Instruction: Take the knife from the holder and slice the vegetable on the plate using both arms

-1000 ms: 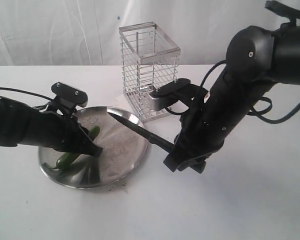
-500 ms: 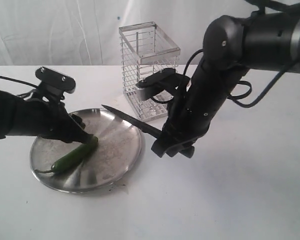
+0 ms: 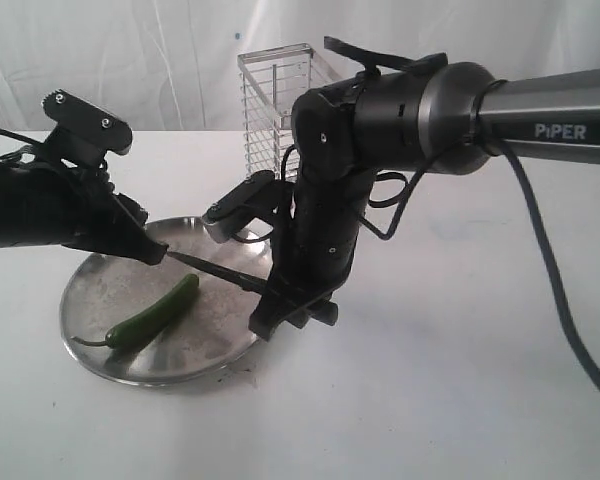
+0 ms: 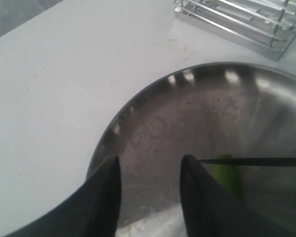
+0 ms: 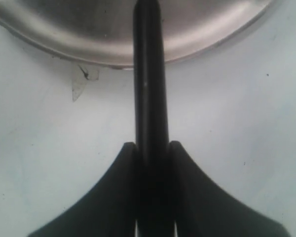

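**Two hands over one plate: knife gripped, chili lying free**

Two hands meet above the plate (image 3: 98, 292), which sits on the white surface (image 3: 460, 400). The right hand (image 5: 152, 145) is clamped tight on the black handle of the knife (image 3: 220, 270), both fingers pressed against its sides. It sits just off the plate's right rim. From there the blade slants across the plate, and its tip ends just beside the left hand (image 3: 148, 250).

The left hand hangs over the plate's far left side with its fingers (image 4: 108, 192) parted and nothing between them.

The vegetable (image 3: 155, 312), a glossy green chili, lies flat on the plate, nearer the camera than the left hand and apart from it. Its stem points toward the plate's left edge. In the left wrist view the thin dark blade crosses over the chili's blunt end. Whether steel touches skin there cannot be told.

The holder (image 3: 270, 85) stands upright behind the plate, largely hidden by the thick right arm (image 3: 420, 110). A small clear scrap (image 5: 81, 79) lies on the surface just beside the plate's rim.
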`<state>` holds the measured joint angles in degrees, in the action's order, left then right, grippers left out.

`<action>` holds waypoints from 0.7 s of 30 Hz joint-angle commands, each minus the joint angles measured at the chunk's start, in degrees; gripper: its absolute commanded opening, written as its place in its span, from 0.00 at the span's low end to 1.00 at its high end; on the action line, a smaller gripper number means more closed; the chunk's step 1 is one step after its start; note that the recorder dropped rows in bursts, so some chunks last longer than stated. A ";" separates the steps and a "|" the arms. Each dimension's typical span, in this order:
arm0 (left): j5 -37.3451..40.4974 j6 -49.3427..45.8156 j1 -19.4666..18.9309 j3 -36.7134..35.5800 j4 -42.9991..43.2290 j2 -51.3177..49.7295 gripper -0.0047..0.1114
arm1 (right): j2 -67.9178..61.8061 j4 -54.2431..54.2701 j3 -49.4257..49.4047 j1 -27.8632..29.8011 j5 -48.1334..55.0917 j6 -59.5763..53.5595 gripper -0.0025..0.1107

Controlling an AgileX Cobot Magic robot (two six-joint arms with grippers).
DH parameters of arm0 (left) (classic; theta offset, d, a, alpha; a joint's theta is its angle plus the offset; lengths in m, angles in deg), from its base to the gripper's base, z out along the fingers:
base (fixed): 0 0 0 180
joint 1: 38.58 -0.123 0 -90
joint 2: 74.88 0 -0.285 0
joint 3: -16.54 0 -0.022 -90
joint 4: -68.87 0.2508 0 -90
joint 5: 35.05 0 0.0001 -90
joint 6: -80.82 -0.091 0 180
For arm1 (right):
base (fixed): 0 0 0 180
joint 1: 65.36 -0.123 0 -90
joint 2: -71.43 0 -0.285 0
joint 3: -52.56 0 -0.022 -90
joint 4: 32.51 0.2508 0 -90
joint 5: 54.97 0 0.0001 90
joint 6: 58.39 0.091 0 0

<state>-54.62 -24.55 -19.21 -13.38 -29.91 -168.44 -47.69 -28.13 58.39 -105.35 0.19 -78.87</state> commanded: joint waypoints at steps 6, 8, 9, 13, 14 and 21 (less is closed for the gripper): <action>2.91 8.18 0.19 0.07 -1.17 0.56 0.04 | -4.92 -0.83 5.22 -0.23 2.07 1.17 0.06; 3.45 8.18 0.19 0.07 -1.17 0.56 0.04 | -5.09 -1.07 5.72 -0.23 2.07 1.17 0.06; 3.71 8.18 0.19 0.07 -1.17 0.56 0.04 | -5.19 -1.23 5.86 -0.23 2.07 1.17 0.05; 9.01 8.18 0.19 0.07 -1.17 0.56 0.04 | -5.31 -1.36 6.33 -0.23 2.30 1.17 0.04; 12.51 8.18 0.19 0.07 -1.17 0.45 0.04 | -5.34 -1.36 6.33 -0.23 2.79 1.17 0.04; 13.33 8.18 0.19 0.07 -1.17 -2.18 0.04 | -5.57 -1.24 6.33 -0.23 3.34 1.17 0.04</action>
<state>-41.92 -16.87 -19.21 -13.38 -29.91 -169.99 -53.04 -28.94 64.30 -105.35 3.15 -77.86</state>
